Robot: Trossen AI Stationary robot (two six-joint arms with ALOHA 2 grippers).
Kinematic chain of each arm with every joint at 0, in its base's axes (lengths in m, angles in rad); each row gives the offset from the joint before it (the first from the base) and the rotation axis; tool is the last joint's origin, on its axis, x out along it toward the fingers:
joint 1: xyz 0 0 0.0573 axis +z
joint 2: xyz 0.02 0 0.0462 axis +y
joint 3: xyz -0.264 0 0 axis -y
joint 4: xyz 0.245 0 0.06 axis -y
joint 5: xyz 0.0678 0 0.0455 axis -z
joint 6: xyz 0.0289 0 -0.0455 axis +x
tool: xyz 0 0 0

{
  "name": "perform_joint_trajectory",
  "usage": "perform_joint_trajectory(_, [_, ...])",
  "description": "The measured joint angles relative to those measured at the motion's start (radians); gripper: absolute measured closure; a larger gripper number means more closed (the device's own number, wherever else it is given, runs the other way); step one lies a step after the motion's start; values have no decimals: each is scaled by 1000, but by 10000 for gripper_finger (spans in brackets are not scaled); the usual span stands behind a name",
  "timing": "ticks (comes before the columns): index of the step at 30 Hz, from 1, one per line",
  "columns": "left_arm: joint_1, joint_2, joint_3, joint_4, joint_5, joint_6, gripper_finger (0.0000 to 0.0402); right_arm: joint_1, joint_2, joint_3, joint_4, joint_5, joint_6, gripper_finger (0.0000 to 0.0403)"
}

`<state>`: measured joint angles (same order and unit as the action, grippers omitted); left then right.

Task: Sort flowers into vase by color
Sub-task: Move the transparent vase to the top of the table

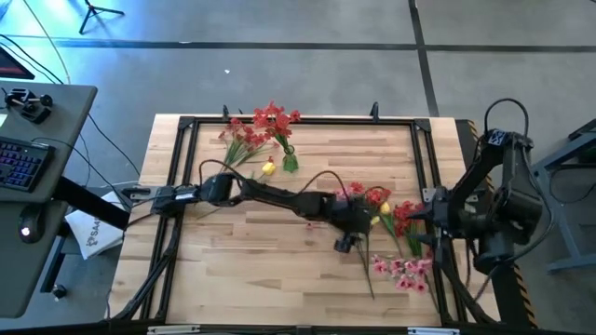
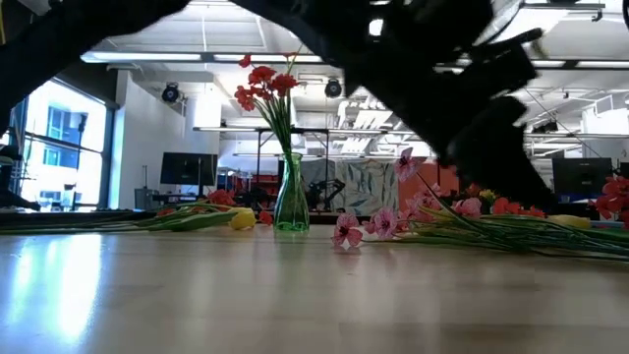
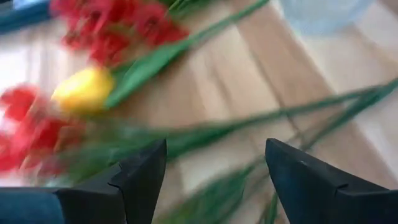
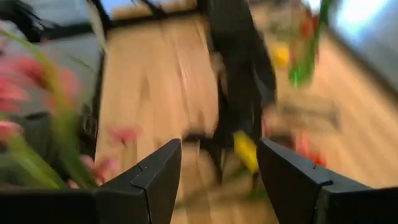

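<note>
Left gripper (image 1: 358, 219) open over flowers (image 1: 396, 219)

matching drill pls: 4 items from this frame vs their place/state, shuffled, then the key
1. green glass vase
2. pink flowers
3. left gripper
4. right gripper

A. open, at the table's right edge
B. lying near the table's front right corner
C. open, over the flower pile right of centre
D. upright, holding red blooms

Pairs: 1-D, 2-B, 3-C, 4-A
</note>
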<state>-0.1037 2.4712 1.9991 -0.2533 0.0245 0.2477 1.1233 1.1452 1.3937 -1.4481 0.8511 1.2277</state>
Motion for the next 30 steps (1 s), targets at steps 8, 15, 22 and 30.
perform_joint_trajectory(8, [-44,-353,-583,531,-209,-11,154,-87,26,-25,-97,-387,306,195])
perform_joint_trajectory(15, [-100,-557,-815,762,-302,-10,154,-155,157,-35,-123,-822,332,195])
perform_joint_trajectory(22, [-134,-597,-856,778,-333,4,154,-130,280,-35,-47,-934,354,195])
perform_joint_trajectory(30, [-164,-594,-858,766,-364,28,154,-43,438,-35,123,-912,344,195])
